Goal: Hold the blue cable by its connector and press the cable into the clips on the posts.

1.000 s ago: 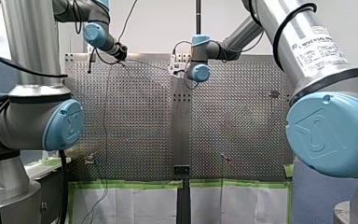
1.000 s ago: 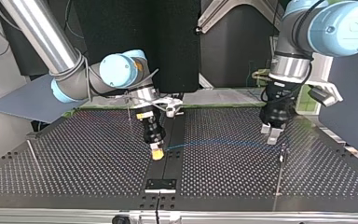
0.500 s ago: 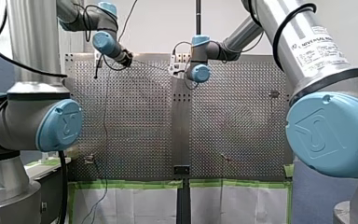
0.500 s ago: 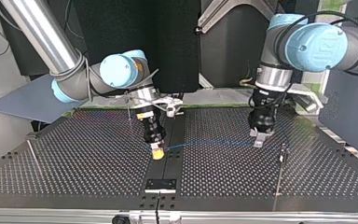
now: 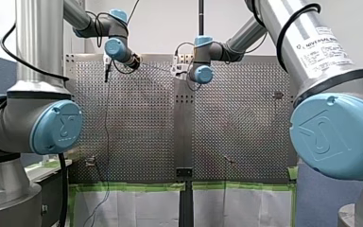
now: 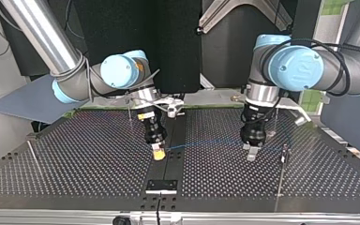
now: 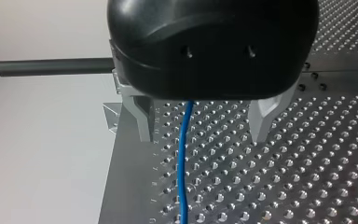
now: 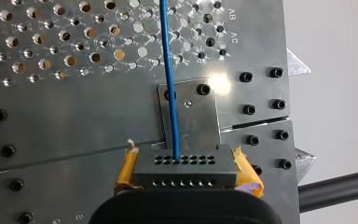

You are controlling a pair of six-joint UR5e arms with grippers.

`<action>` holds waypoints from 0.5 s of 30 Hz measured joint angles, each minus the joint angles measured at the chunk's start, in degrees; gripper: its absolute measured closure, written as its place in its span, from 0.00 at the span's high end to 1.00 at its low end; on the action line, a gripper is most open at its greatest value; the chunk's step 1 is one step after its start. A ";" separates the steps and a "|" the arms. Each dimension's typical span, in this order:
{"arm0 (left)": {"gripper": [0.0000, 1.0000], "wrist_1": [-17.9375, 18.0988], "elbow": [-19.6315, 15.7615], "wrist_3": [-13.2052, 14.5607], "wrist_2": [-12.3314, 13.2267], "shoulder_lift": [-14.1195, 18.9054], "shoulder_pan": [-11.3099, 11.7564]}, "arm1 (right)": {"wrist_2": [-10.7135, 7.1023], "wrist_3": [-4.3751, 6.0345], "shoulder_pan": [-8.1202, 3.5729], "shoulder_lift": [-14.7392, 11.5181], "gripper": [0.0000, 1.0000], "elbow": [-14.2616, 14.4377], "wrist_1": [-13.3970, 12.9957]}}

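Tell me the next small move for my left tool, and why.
Probably shut my left tool lightly on the blue cable. Its fingers stand apart with the cable running between them, untouched, while my right tool holds the connector between its yellow pads. With that grip, the cable could be carried toward the nearby post.
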 joint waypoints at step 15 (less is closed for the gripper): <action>0.99 1.10 0.48 1.02 -2.91 -1.28 -0.43 | -0.03 -0.07 0.01 0.05 0.00 0.01 0.11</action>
